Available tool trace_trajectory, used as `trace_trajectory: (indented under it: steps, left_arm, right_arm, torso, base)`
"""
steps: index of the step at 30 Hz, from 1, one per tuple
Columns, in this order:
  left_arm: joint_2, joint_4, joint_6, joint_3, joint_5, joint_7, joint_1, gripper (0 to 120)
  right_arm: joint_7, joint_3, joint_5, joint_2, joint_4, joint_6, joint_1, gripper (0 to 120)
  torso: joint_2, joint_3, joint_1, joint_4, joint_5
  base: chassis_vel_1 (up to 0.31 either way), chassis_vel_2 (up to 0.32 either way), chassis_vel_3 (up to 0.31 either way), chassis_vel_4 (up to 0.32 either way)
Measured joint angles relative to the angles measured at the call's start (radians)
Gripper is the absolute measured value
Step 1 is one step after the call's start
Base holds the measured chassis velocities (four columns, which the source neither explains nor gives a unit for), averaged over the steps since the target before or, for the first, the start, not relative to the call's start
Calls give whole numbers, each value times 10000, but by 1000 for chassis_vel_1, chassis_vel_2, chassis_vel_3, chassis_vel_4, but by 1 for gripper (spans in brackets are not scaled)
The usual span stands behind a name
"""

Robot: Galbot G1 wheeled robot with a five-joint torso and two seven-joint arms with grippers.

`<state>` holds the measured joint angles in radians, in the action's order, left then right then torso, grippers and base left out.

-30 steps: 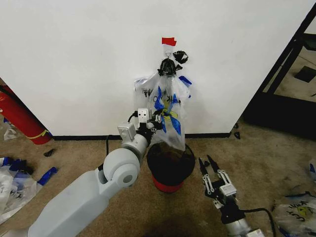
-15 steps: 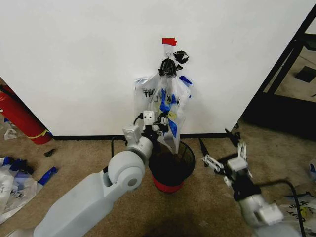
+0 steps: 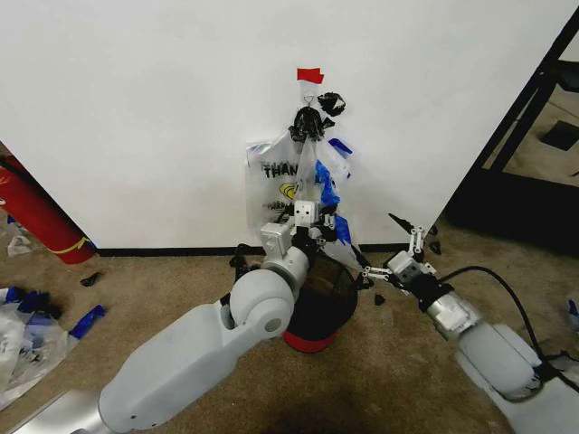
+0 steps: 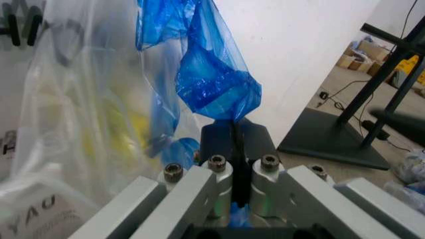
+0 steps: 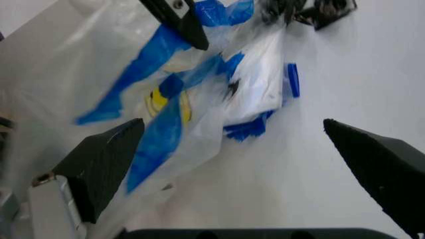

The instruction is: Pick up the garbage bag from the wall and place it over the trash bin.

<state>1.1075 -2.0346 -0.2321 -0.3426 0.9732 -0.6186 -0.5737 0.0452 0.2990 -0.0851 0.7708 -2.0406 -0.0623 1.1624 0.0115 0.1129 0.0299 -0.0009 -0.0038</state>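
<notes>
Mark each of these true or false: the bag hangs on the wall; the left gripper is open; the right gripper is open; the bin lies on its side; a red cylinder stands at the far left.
1. The garbage bag hangs on the wall. True.
2. The left gripper is open. False: it is shut on the bag's blue plastic.
3. The right gripper is open. True; its fingers are spread beside the bag.
4. The trash bin lies on its side. False: it stands upright below the bag.
5. A red cylinder stands at the far left. True.
</notes>
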Motion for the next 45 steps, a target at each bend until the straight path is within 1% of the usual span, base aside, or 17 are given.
trace_trajectory:
  steps: [2,7,12,17,24,25,29,31,32,33,35,36,38,39,40,42,45]
  left_arm:
    - [21,3,1,0,-1,0,-3,0]
    - [111,25,5,-11,-8,0,12,0]
    - [107,21,10,5,-8,-1,27,0]
    - [-12,-41,10,-18,-8,-1,51,0]
    - [-19,-72,10,-57,3,11,72,0]
    - [-19,-72,10,-57,3,11,72,0]
    - [-33,-79,10,-56,26,25,99,0]
    - [-57,-94,10,-42,39,26,98,0]
    - [-57,-94,10,-42,39,26,98,0]
    - [-73,-110,10,-35,42,26,88,0]
    - [-81,-117,10,-33,43,25,82,0]
    - [-124,-143,10,-4,46,24,33,0]
    - [-172,-157,11,31,48,24,-3,0]
    - [-191,-164,11,48,48,24,-13,0]
    - [-191,-164,11,48,48,24,-13,0]
    - [-225,-171,12,104,49,24,-37,0]
    - [-296,-172,24,254,45,36,-96,0]
  right_arm:
    - [25,-173,-47,-87,103,0,-253,100]
    - [65,-1065,-193,-351,593,54,-1266,100]
    - [94,-1764,-481,-167,1034,62,-1868,100]
    - [144,-2146,-880,73,1492,32,-2229,100]
    - [243,-2511,-1661,326,2272,-297,-2831,74]
    - [243,-2511,-1661,326,2272,-297,-2831,74]
    - [317,-2855,-1851,530,2510,-393,-3221,55]
    - [321,-2974,-1939,631,2569,-401,-3346,49]
    - [321,-2974,-1939,631,2569,-401,-3346,49]
    - [320,-3025,-2008,697,2607,-404,-3420,43]
    - [319,-3037,-2029,714,2617,-404,-3438,42]
    - [303,-3080,-2095,786,2688,-401,-3523,30]
    - [276,-3122,-2099,807,2747,-392,-3603,22]
    - [244,-3124,-2095,819,2768,-392,-3617,19]
    - [244,-3124,-2095,819,2768,-392,-3617,19]
    - [110,-3071,-1999,878,2786,-391,-3567,9]
    - [-204,-2722,-1529,1061,2730,-354,-3210,0]
  torso:
    - [0,0,0,2,0]
    - [0,-1,0,-7,-2]
    - [0,0,0,-1,-2]
    - [0,-1,0,-2,-2]
    - [0,-1,0,-3,-3]
    - [0,-1,0,-3,-3]
    - [0,-1,-1,-3,-3]
    - [0,-1,0,-2,-2]
    - [0,-1,0,-2,-2]
    - [0,-1,-1,-2,-2]
    - [0,-1,-1,-2,-3]
    - [0,-1,-1,-2,-2]
    - [2,-1,0,-2,-3]
    - [2,-1,-1,-2,-3]
    - [2,-1,-1,-2,-3]
    - [2,-1,-1,-2,-3]
    - [2,-1,0,-2,-3]
  base:
    - [0,0,0,0]
    - [0,0,0,0]
    - [0,0,0,0]
    - [0,0,0,0]
    - [0,0,0,0]
    - [0,0,0,0]
    - [0,0,0,0]
    - [0,0,0,0]
    - [0,0,0,0]
    - [0,0,0,0]
    - [0,0,0,0]
    - [0,0,0,0]
    - [0,0,0,0]
    - [0,0,0,0]
    - [0,0,0,0]
    - [0,0,0,0]
    - [0,0,0,0]
